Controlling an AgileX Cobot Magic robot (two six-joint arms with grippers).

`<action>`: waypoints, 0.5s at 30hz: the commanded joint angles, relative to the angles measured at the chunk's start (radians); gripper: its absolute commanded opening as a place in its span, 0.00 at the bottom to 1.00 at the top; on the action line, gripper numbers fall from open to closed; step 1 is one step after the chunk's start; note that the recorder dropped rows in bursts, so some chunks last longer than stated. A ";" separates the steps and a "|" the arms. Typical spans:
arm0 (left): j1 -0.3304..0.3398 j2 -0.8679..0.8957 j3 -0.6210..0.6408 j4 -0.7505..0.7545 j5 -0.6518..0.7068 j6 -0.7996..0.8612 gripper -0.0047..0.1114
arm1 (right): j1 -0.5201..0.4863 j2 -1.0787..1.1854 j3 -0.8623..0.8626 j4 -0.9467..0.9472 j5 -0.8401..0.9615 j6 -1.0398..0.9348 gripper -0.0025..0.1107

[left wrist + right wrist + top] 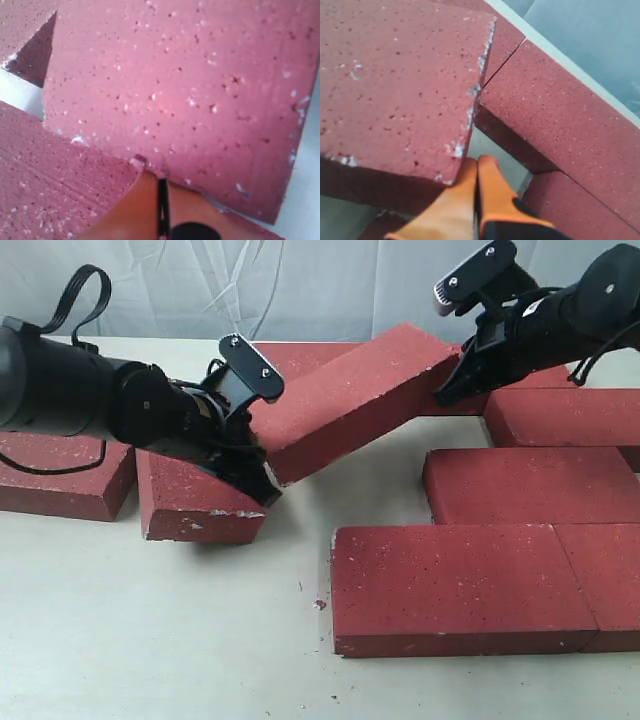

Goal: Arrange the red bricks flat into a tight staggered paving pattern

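The pale counter [150,640] carries red bricks [450,585] lying flat, most of them near the right pincer [452,388]. One tilted brick [350,400] spans the two pincers. Its low end is at the left pincer [255,470], over another flat brick [195,505], and its high end is at the right one. Both pincers are closed, orange fingers [492,190] pressed together, tips touching the tilted brick's ends and clasping nothing.
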 commanded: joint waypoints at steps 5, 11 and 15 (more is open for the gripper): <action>0.155 -0.007 -0.042 0.004 -0.068 -0.001 0.04 | 0.036 0.053 0.015 0.027 0.040 -0.006 0.01; 0.182 -0.009 -0.042 0.018 0.012 -0.001 0.04 | 0.036 0.053 0.015 0.014 -0.075 -0.005 0.01; 0.145 -0.009 -0.042 0.073 0.030 0.001 0.04 | 0.013 0.055 0.015 0.020 -0.124 -0.005 0.01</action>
